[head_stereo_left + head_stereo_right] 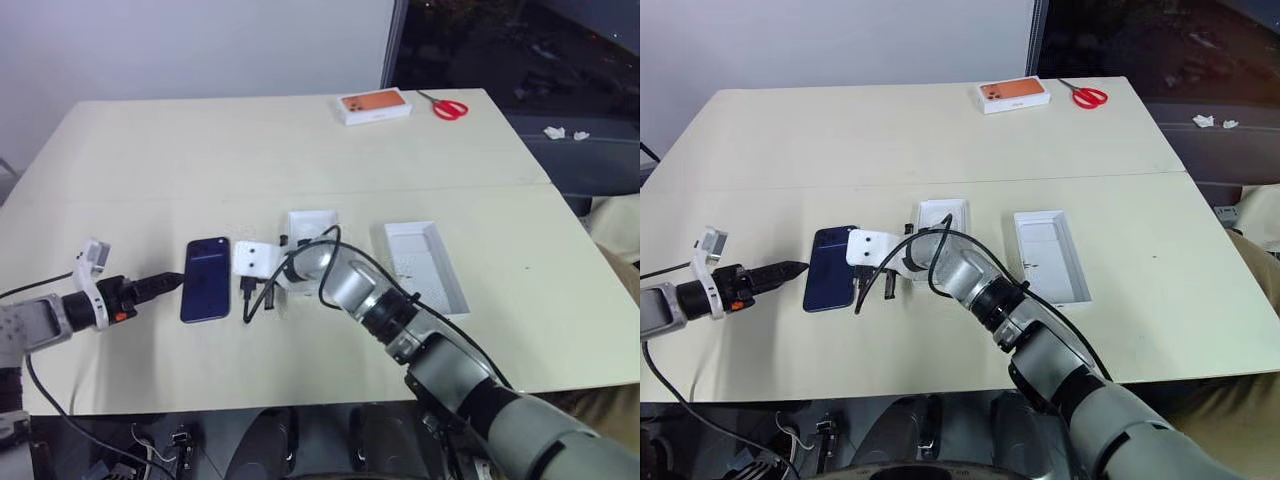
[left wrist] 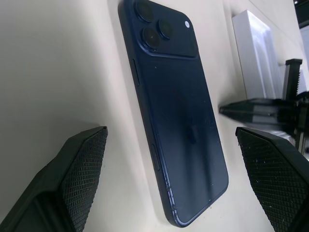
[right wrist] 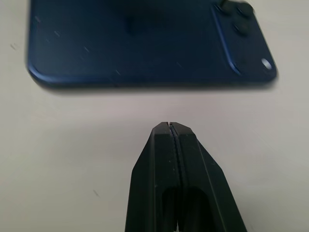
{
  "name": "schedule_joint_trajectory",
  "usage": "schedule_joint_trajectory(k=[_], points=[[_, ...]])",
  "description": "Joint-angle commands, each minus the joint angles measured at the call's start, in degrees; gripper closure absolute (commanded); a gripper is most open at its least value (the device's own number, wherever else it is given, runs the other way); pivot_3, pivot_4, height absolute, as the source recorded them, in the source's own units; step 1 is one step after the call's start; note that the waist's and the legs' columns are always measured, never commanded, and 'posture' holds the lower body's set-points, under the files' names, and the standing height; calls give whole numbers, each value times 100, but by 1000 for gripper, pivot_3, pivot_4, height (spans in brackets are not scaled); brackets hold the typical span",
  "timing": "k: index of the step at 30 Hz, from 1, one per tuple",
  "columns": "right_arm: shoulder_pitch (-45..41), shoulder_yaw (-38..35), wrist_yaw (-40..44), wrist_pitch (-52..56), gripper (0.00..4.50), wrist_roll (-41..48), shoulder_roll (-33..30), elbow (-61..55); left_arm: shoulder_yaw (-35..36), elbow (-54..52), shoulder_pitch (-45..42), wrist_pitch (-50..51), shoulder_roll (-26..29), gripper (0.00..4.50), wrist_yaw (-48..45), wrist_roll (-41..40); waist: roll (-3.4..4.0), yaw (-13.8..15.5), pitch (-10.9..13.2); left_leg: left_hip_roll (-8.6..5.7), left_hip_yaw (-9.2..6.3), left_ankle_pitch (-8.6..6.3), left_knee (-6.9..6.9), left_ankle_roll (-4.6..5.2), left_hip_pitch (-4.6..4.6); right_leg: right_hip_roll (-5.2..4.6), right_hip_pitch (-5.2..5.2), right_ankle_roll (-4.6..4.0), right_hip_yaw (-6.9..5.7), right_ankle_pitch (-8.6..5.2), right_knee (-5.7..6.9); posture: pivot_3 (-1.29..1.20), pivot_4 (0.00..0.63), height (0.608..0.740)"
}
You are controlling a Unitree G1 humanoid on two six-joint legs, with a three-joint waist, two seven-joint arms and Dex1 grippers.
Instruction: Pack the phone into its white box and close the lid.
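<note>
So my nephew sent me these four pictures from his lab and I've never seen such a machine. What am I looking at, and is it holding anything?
It is a two-armed robot at a pale table. The two wide pictures come from cameras in its head, looking down over its arms. The two close-ups come from cameras on its wrists, looking along its black fingers.

A dark blue phone lies flat, back up. The left gripper sits beside it on one side, jaws wide open. The right gripper is on the phone's other side, jaws shut, close to the phone's edge without touching it. Neither holds anything.

Right of the phone lies a small white tray, partly behind the right arm, then an open white box. At the far edge sit an orange-topped box and red scissors.
</note>
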Motion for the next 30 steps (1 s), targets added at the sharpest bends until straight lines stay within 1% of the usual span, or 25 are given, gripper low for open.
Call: schedule_joint_trajectory(k=[1, 3, 5, 7, 11, 15, 19, 22, 30], points=[[-154, -26, 54, -50, 4467, 23, 191, 117, -569, 378, -10, 116, -415, 0, 117, 262, 16, 28, -11, -4, 1, -3, -11, 6, 19, -3, 16, 0, 2, 0, -4, 0, 150, 740], [-182, -24, 35, -68, 4467, -12, 213, 210, -630, 488, -166, 127, -677, 0, 228, 347, 42, 100, -27, -6, 2, -10, -23, 19, 49, -4, 40, 0, 1, 0, -10, 0, 150, 740], [-206, 49, -50, -144, 4467, -132, 205, 289, -726, 694, -350, 131, -1086, 0, 368, 458, 66, 155, -44, -6, 0, -12, -26, 21, 67, -3, 63, -1, -1, -1, -15, 0, 150, 740], [-220, 45, -80, -152, 4467, -176, 199, 307, -927, 663, -351, 51, -1244, 0, 305, 609, 97, 201, -72, -16, -4, -12, -24, 23, 69, -5, 69, -1, -4, -1, -16, 0, 150, 740], [-234, -30, -141, -141, 4467, -230, 177, 326, -934, 698, -406, 167, -1316, 0, 220, 636, 107, 229, -88, -24, -3, -13, -24, 26, 70, -20, 70, -1, -2, -1, -16, 0, 150, 740], [-237, -87, -173, -138, 4467, -233, 188, 344, -988, 482, -438, 436, -1479, 0, 195, 513, 113, 240, -94, -25, -4, -13, -24, 26, 70, -20, 71, 0, -2, -1, -16, 0, 150, 740], [-245, -87, -227, -191, 4467, -288, 144, 381, -783, 428, -542, 741, -1616, 0, 209, 328, 113, 251, -96, -27, -4, -15, -23, 29, 70, -20, 72, 0, -3, -1, -17, 0, 150, 740], [-244, -94, -232, -221, 4467, -291, 118, 403, -679, 443, -549, 858, -1613, 0, 172, 272, 112, 244, -96, -27, -4, -16, -23, 30, 70, -21, 73, 0, -2, -1, -19, 0, 150, 740], [-245, -72, -239, -306, 4467, -325, 65, 391, -499, 607, -500, 700, -1507, 0, 284, 348, 112, 221, -96, -26, -4, -16, -26, 30, 70, -21, 72, 0, -2, -1, -25, 0, 150, 740]])
